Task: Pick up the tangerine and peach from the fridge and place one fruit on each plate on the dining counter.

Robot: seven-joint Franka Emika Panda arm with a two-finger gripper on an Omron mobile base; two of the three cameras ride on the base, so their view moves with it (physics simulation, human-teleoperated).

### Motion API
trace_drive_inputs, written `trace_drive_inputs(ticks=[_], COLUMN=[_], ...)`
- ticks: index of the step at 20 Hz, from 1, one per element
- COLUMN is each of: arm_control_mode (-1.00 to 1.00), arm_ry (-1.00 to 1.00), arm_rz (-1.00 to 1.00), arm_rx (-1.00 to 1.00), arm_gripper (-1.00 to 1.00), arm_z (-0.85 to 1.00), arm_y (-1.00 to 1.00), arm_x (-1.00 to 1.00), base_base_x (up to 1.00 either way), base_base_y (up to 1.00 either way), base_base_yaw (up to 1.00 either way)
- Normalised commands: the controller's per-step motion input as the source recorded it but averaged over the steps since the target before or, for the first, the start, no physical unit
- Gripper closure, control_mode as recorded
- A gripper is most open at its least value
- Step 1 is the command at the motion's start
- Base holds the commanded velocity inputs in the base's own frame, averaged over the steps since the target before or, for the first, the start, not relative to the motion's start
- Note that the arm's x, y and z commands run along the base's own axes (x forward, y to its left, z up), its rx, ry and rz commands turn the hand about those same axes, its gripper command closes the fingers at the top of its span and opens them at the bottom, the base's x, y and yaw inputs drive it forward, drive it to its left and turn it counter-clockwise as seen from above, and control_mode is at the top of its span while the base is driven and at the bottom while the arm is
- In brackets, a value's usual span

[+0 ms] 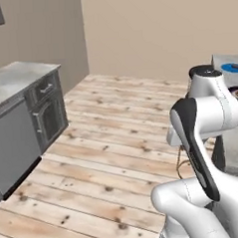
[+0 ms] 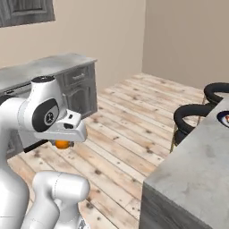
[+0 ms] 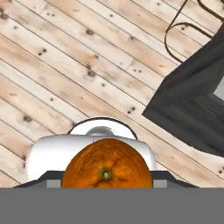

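Your claw (image 3: 106, 181) is clenched on the round, dimpled orange tangerine (image 3: 106, 165), carried over the pale plank floor (image 3: 65, 65), well apart from any counter. You're in the carrying step: one fruit in hand, not yet plated. Ahead, the long dining counter with its light grey marbled top (image 2: 197, 165) has its near corner bare; the bright blue round plate (image 1: 233, 67) sits further along. Next, I judge, you must reach over a plate before releasing.
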Motion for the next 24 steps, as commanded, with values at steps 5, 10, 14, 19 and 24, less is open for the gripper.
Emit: trace_drive_inputs(ticks=[5,10,14,19,24], arm_control_mode=[1.00,1.00,1.00,1.00,1.00], arm_ry=[0.00,0.00,0.00,0.00,0.00], arm_rz=[0.00,0.00,0.00,0.00,0.00], arm_rx=[0.00,0.00,0.00,0.00,0.00], arm_gripper=[1.00,1.00,1.00,1.00,1.00], arm_z=[0.00,0.00,0.00,0.00,0.00], arm_y=[0.00,0.00,0.00,0.00,0.00], arm_x=[0.00,0.00,0.00,0.00,0.00], base_base_x=[0.87,0.85,0.61,0.36,0.19], base_base_y=[0.81,0.76,0.43,0.37,0.52], base_base_yaw=[-0.61,-0.63,-0.69,-0.78,-0.75])
